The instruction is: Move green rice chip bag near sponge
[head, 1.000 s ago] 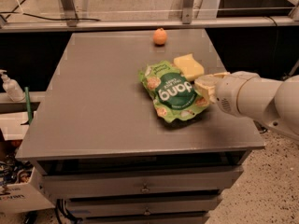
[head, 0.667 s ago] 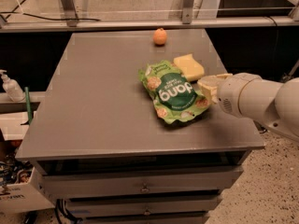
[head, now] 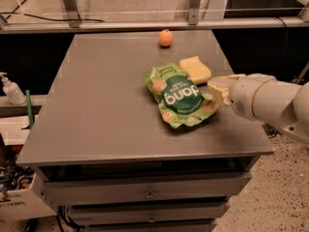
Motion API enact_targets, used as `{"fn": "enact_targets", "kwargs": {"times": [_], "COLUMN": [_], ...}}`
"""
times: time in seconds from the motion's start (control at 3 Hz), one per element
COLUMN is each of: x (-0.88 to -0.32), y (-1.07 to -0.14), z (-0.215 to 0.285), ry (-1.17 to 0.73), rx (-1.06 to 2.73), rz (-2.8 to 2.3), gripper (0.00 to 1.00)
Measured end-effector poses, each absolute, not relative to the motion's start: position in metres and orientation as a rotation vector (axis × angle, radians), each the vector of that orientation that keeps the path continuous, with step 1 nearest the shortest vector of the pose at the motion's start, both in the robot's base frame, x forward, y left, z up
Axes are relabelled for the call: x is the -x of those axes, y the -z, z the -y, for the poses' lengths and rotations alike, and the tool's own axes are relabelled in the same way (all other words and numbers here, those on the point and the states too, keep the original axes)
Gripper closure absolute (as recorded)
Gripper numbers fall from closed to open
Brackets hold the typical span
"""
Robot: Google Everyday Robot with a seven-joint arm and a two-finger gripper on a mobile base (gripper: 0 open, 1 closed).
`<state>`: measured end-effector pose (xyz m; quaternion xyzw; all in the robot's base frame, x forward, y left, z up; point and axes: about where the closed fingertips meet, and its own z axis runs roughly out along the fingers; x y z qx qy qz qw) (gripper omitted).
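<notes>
The green rice chip bag (head: 179, 97) lies flat on the grey table (head: 96, 105), right of centre, with its dark "dang" label facing up. The pale yellow sponge (head: 195, 69) lies just behind the bag's far right corner, touching it or nearly so. My gripper (head: 219, 89) comes in from the right on a white arm (head: 270, 103) and sits low at the bag's right edge, just in front of the sponge. It does not hold the bag.
A small round orange fruit (head: 165, 37) sits near the table's far edge. The table's right edge runs just under my arm. A metal rail (head: 145, 24) runs behind the table. A dispenser bottle (head: 10, 89) stands off to the left.
</notes>
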<state>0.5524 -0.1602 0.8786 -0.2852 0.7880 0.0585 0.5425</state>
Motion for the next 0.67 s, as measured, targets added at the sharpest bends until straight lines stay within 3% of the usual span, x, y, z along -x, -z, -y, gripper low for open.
{"fn": "enact_targets", "kwargs": {"times": [0.33, 0.67], "x": [-0.5484, -0.5473], "y": [-0.8935, -0.8954], "z": [0.1692, 0.1693], "ry": [-0.155, -0.147], "rx": [0.670, 0.672], "rz": [-1.841, -1.839], "gripper": [0.12, 0.00]}}
